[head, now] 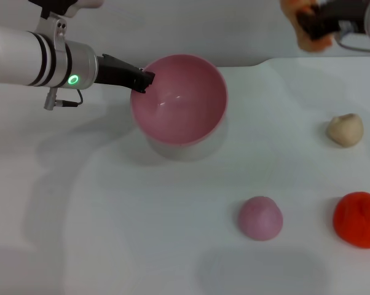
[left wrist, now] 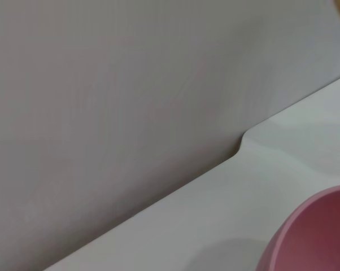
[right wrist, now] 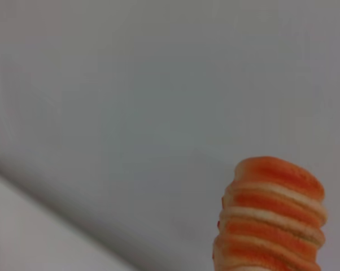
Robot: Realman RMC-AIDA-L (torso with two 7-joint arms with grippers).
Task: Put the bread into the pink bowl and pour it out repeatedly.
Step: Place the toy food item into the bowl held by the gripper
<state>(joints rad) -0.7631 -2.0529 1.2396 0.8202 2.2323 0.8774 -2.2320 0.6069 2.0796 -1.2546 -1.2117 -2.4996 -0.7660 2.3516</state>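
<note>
Head view: pink bowl [head: 180, 107], round, smooth, glossy plastic, tilted with its mouth toward the camera and its hollow bare; left gripper [head: 143, 80], black fingers clamped on the bowl's left rim, holding it off the white table [head: 111, 233], a soft shadow beneath; right gripper [head: 317, 26] at the upper right edge, closed on the bread [head: 307, 38], seen here only as an orange blur around dark fingers, high and well apart from the bowl; judged stage: bowl emptied and held ready, loaf lifted but not yet carried over or dropped in, pour to follow; bystanders on the table, beige lump [head: 345, 129], matte and knobbly, pink dome [head: 260, 217], solid and dull, red-orange lump [head: 358, 219], rough-surfaced, all well apart from the bowl. Left wrist view: curved edge of the pink bowl [left wrist: 317, 231] in one corner, thick-walled and even in colour; pale table edge with a notch against a plain grey wall [left wrist: 130, 84]; own fingers not shown. Right wrist view: end of the bread [right wrist: 271, 217], ridged, orange bands alternating with cream seams, rounded tip, against the plain grey wall; own fingers not shown.
</note>
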